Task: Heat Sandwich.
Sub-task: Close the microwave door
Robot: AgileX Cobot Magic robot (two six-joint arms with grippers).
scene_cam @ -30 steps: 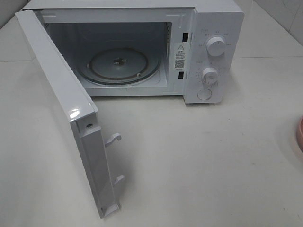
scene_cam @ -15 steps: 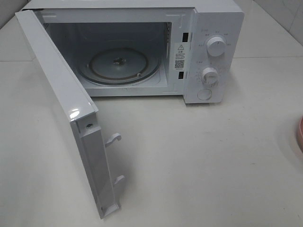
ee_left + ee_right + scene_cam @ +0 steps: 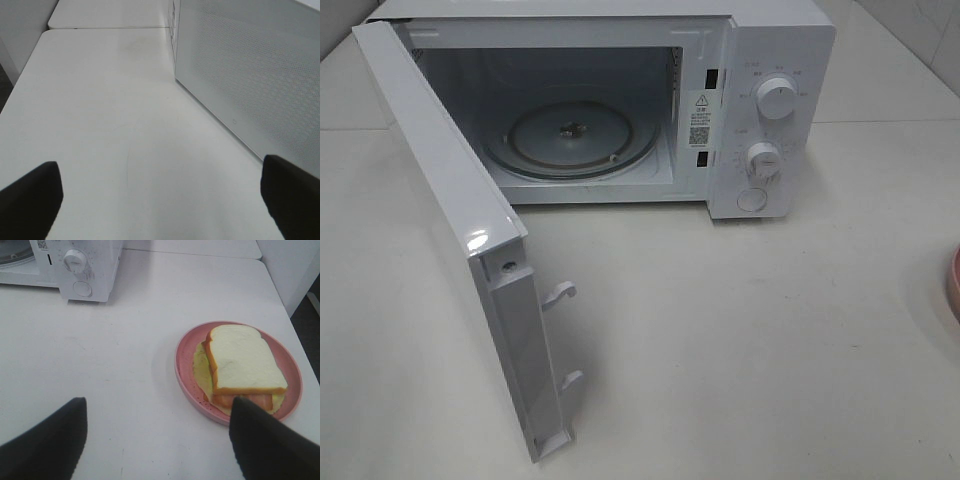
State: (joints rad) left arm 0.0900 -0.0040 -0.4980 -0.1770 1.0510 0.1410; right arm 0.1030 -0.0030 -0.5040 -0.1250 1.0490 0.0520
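Observation:
The sandwich, white bread over pink and yellow layers, lies on a round pink dish on the white table, right of the microwave. My right gripper hangs open just short of the dish, with nothing between its dark fingers. In the exterior high view only a sliver of the pink dish shows at the right edge, and the sandwich is out of frame there. My left gripper is open over bare table beside the outer face of the microwave door. Neither gripper appears in the exterior high view.
The microwave door stands swung out toward the front left, its latch hooks pointing right. The cavity holds a bare glass turntable. Two knobs and a button sit on the right panel. The table edge runs close beyond the dish.

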